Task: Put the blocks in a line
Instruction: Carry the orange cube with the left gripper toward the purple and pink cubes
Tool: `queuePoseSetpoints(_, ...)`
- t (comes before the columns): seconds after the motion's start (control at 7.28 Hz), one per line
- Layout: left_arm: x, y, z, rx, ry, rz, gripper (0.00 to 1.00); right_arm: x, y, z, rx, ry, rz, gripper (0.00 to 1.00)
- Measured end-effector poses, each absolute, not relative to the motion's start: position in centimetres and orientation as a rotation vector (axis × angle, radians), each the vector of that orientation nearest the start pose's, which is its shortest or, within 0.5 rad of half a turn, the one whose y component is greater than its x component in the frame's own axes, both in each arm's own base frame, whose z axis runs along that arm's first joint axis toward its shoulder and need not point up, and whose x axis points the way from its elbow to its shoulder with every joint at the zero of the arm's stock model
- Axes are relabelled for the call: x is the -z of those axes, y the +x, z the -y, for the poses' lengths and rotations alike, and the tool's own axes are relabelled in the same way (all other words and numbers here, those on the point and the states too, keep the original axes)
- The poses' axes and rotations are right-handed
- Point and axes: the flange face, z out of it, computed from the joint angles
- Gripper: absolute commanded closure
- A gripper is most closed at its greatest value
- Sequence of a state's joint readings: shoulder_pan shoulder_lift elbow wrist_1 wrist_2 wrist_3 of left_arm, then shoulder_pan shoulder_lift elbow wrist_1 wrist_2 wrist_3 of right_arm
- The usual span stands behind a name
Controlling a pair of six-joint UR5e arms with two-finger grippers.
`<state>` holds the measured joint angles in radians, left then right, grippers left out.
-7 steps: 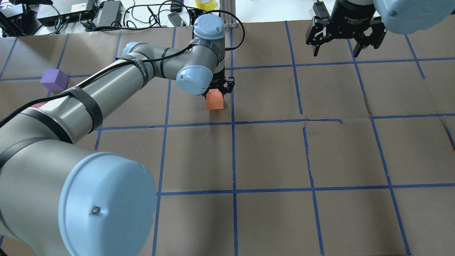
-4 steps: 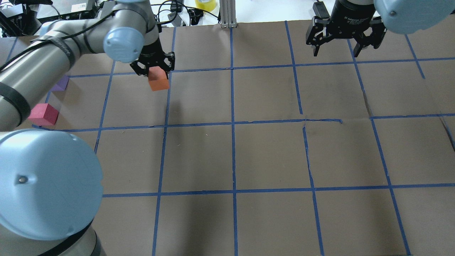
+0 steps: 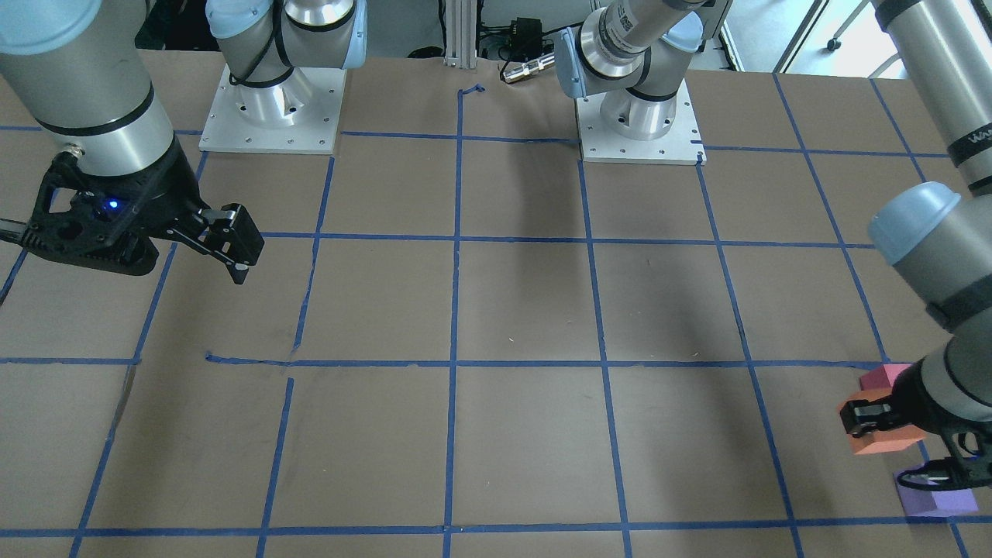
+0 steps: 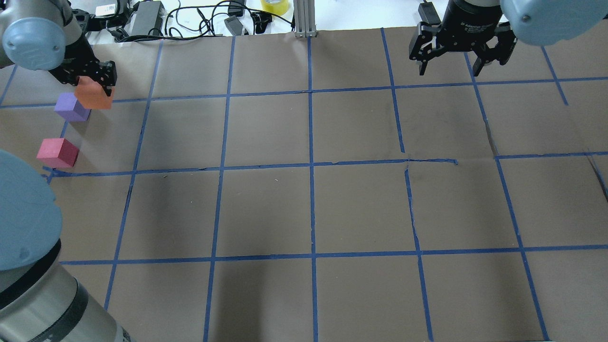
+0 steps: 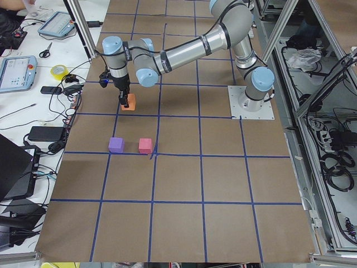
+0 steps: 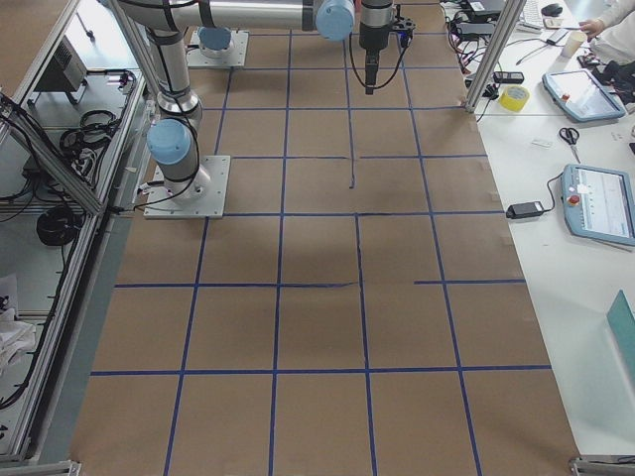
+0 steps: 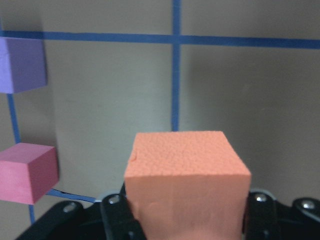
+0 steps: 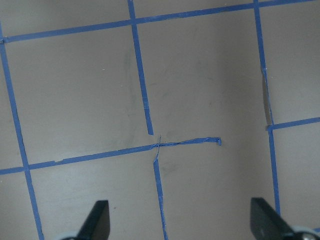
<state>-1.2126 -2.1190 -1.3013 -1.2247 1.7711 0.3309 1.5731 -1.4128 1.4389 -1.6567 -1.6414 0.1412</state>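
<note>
My left gripper (image 4: 93, 84) is shut on the orange block (image 4: 94, 96) and holds it over the table's far left part, just to the right of the purple block (image 4: 71, 107). The red-pink block (image 4: 58, 152) lies nearer to me than the purple one, a gap apart. In the left wrist view the orange block (image 7: 187, 175) sits between the fingers, with the purple block (image 7: 20, 65) and the red-pink block (image 7: 27, 172) at the left edge. My right gripper (image 4: 451, 64) is open and empty above the far right of the table, with both fingers (image 8: 97, 222) spread wide.
Brown paper with a blue tape grid covers the table (image 4: 313, 204). Cables and power bricks (image 4: 142, 16), a yellow tape roll (image 4: 274, 5) and an aluminium post (image 4: 304, 19) stand along the far edge. The two arm bases (image 3: 271, 116) are bolted at the robot's side.
My left arm has swung left across the table with the orange block, from near the middle to beside the purple block. The right arm has not moved.
</note>
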Motion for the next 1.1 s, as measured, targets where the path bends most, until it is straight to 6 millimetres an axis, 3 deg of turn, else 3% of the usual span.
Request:
queuePoseSetpoints(0.27, -32.2, 21.4, 69.2, -0.004, -0.034, -2.929, 1.0, -47.9, 12.8, 56.4, 0.104, 0.224, -3.199, 0.0)
queuePoseSetpoints(0.55, -30.2, 26.3, 68.8, -0.006, -0.031, -2.942, 1.0, -47.9, 12.8, 56.4, 0.104, 0.222, -3.199, 0.0)
queuePoseSetpoints(0.82, -28.3, 29.1, 68.2, -0.01, -0.073, -2.971, 1.0, -47.9, 12.9, 56.4, 0.106, 0.22, -3.198, 0.0)
queuePoseSetpoints(1.1, -26.9, 29.8, 68.6, 0.017, -0.077, -2.998, 1.0, -47.9, 12.9, 56.4, 0.105, 0.22, -3.198, 0.0)
